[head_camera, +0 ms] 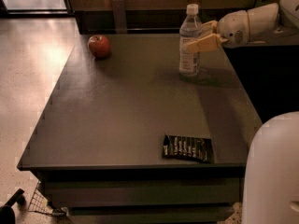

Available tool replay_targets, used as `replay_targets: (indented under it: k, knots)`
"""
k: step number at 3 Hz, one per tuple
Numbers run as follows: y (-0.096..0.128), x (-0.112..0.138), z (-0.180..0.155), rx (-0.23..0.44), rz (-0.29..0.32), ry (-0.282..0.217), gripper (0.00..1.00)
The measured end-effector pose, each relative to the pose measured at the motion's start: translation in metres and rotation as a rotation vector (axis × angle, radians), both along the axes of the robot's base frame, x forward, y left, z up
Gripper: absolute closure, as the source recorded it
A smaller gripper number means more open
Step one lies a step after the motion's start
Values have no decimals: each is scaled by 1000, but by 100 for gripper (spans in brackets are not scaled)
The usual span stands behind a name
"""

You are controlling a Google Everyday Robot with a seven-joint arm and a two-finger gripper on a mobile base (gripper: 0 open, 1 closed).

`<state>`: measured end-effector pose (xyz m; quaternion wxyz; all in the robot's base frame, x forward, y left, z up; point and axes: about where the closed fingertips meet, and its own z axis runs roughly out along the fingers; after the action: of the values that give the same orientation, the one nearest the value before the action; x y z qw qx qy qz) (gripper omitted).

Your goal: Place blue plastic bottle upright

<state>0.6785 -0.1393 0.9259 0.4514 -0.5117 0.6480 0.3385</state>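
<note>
The blue plastic bottle [189,55], clear with a white cap and a pale label, stands upright at the far right of the dark table [126,106], its base on or just at the surface. My gripper [202,35] reaches in from the right at the bottle's upper body. One tan finger lies across the bottle's front, and the other is partly hidden behind it. The gripper is shut on the bottle.
A red apple [99,45] sits at the table's far left corner. A dark snack packet [188,148] lies flat near the front edge. My white body [273,171] fills the lower right. A dark counter runs behind the table.
</note>
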Motion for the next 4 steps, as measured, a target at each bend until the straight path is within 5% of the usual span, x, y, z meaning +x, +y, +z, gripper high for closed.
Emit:
replay_targets:
  k: [2,3,4]
  knots:
    - [6,-2,-27,15,40,1,100]
    - [6,-2,-31,16,39,13,83]
    - [7,-2,-31,17,40,14,52]
